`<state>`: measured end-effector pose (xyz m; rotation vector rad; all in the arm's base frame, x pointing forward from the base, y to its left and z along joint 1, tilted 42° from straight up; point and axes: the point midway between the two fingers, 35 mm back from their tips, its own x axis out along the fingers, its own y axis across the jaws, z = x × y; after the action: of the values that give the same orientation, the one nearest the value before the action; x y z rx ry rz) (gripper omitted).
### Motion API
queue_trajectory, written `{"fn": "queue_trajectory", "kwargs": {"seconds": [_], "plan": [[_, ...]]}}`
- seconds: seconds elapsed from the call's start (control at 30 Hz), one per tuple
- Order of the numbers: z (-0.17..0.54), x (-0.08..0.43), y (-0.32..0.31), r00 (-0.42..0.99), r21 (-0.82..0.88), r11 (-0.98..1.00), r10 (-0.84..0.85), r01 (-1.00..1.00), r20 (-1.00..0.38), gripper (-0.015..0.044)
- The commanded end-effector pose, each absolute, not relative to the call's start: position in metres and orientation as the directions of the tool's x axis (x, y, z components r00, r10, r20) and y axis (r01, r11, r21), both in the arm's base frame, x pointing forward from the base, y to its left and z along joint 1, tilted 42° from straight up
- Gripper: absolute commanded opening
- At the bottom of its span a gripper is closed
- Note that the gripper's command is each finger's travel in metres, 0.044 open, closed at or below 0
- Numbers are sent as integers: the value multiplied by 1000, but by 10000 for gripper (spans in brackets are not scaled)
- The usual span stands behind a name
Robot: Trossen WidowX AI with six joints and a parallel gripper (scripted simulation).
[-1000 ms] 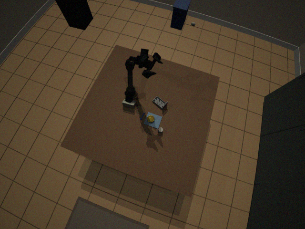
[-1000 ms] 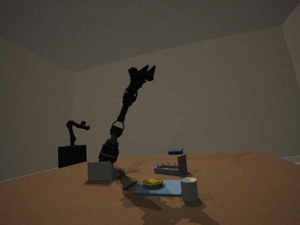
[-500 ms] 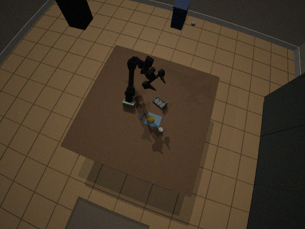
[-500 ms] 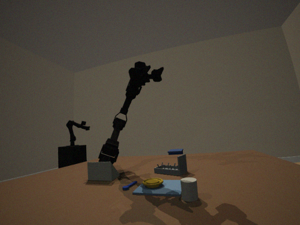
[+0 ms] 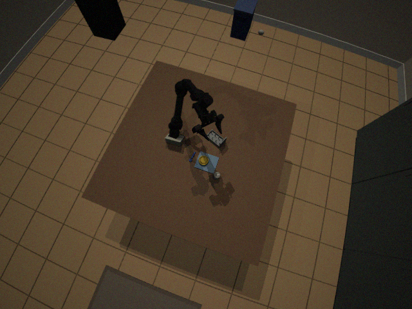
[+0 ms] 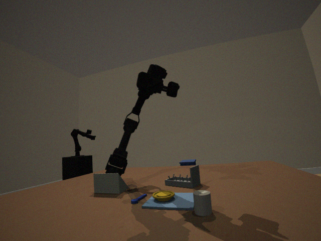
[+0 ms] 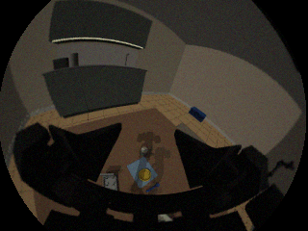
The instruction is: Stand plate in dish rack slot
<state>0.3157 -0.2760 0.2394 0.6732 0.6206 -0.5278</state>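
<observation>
Your gripper [image 5: 214,133] [image 6: 173,89] [image 7: 148,129]: fingers spread, holding nothing
Your plate [image 5: 203,160] [image 6: 163,196] [image 7: 144,174]: flat on blue board [image 5: 213,161] [image 6: 182,199] [image 7: 136,166], inward from all tabletop edges
Done: nothing
Left: pick, stand in rack [image 5: 216,138] [image 6: 178,183] [image 7: 111,182], release, retreat

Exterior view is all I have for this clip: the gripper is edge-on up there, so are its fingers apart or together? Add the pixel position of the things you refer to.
Observer: Apart. The wrist view shows the gripper [image 5: 213,133] [image 7: 148,129] open, with a wide gap between its two fingers.

Operator: From my side I can't judge the plate's place on the blue board. Is it centred?

Observer: No. From the top, the yellow plate [image 5: 203,160] [image 6: 163,196] [image 7: 144,174] lies toward the side of the board [image 5: 212,161] [image 6: 183,200] [image 7: 137,167] nearer the blue spoon [image 5: 192,156] [image 6: 139,198] [image 7: 153,187].

Operator: Anything beyond the table that I'm missing?

Observer: A small pale ball [image 5: 261,32] on the tiled floor, beside the blue box [image 5: 242,23] [image 6: 187,162], in the top view.
</observation>
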Motion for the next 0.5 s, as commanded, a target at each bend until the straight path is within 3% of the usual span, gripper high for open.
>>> {"fn": "queue_trajectory", "kwargs": {"seconds": [0.0, 0.47], "plan": [[217, 318, -273, 655, 360, 723, -168, 590, -737, 400], [139, 313, -248, 442, 327, 867, 143, 375, -886, 400]]}}
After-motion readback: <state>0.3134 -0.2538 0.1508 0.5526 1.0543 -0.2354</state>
